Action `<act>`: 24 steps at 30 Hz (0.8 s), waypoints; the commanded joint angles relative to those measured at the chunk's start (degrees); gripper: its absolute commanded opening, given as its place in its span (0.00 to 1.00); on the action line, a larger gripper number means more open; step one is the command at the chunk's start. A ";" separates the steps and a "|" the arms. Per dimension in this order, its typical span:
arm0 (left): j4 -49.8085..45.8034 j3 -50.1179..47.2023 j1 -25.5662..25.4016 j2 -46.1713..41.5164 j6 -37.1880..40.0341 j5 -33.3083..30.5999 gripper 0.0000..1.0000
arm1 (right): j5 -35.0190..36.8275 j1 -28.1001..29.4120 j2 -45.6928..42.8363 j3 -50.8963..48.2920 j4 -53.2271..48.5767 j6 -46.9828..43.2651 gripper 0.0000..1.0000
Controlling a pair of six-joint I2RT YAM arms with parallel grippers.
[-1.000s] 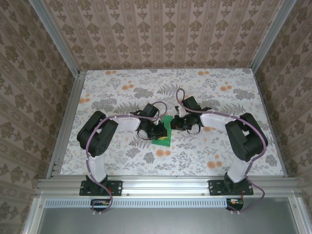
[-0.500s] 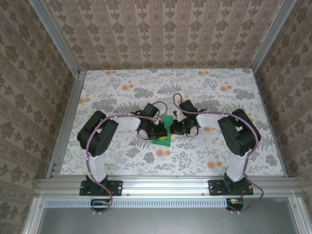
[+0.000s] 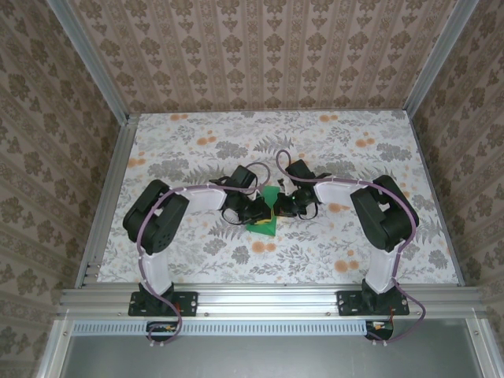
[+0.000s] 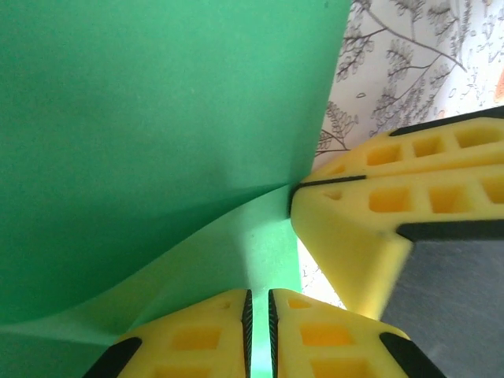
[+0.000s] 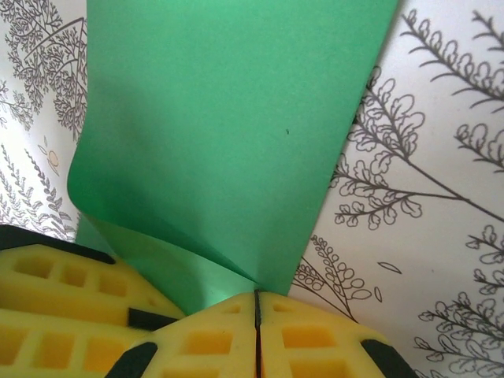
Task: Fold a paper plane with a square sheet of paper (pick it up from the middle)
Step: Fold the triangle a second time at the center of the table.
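Observation:
The green sheet of paper (image 3: 262, 227) lies low, folded over on itself, at the middle of the table, between both grippers. My left gripper (image 3: 264, 211) is just above its left side. In the left wrist view the jaws (image 4: 257, 298) are a sliver apart with the green paper (image 4: 157, 142) running down between them. My right gripper (image 3: 278, 207) meets it from the right. In the right wrist view that gripper (image 5: 257, 298) is shut tight on a curled fold of the paper (image 5: 228, 118). The right gripper's yellow fingers (image 4: 354, 213) pinch the paper's edge just beyond my left jaws.
The flower-patterned table top (image 3: 339, 150) spreads out on all sides of the paper. Aluminium rails (image 3: 268, 298) run along the near edge, and papered walls close in the back and both sides. The left gripper's fingers (image 5: 63, 291) sit close at the lower left of the right wrist view.
The right arm has come down, lowering its gripper beside the left one. The paper between them has kept about the same low, folded shape.

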 commanded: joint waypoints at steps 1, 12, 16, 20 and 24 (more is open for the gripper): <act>-2.30 0.85 1.22 -3.03 2.16 -1.91 0.17 | 6.69 -0.15 2.71 -0.24 -5.44 -1.29 0.09; -3.76 -0.11 2.86 -1.21 3.60 -4.50 0.15 | 7.02 0.29 3.57 0.31 -5.59 -1.42 0.09; -3.96 -0.17 3.14 0.25 3.70 -4.60 0.15 | 7.03 0.27 3.62 0.24 -5.77 -1.61 0.09; -4.50 -0.37 3.13 1.46 3.54 -4.86 0.14 | 6.86 0.29 3.27 0.39 -5.77 -1.58 0.09; -5.84 -0.24 2.99 2.24 3.28 -5.61 0.13 | 4.92 0.29 1.53 1.44 -5.26 -1.64 0.10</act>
